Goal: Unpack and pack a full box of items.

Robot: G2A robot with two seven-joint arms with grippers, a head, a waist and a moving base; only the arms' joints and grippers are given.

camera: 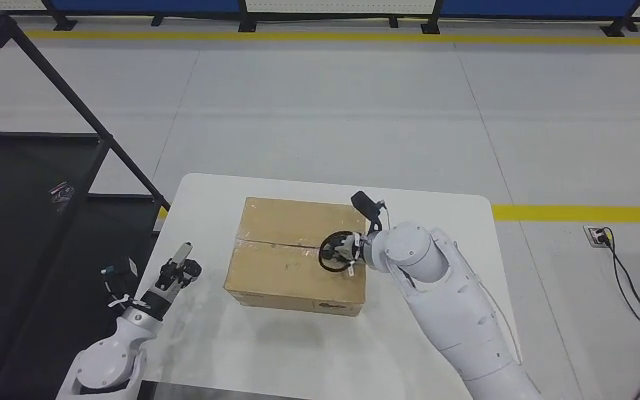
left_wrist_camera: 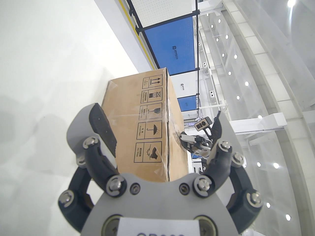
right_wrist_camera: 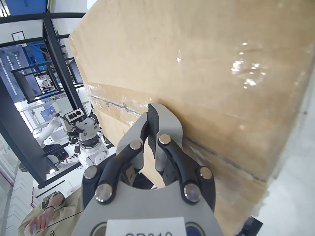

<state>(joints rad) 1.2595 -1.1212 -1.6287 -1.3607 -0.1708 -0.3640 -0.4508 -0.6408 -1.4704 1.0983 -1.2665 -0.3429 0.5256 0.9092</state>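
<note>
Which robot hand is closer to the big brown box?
The right. The right gripper is shut over the top of the box, with its tips at the taped seam. The left gripper is open beside the box, over the table, with a gap between them.

pale floor (camera: 300, 100), yellow line (camera: 560, 212); blue wall panels (left_wrist_camera: 167, 37); ceiling spotlights (left_wrist_camera: 291, 2).

Bright, even overhead light; ceiling spotlights (left_wrist_camera: 291, 2) flare white. Glare patches on box (right_wrist_camera: 172, 37) tape (right_wrist_camera: 247, 73). Wrist views bend straight lines at edges.
</note>
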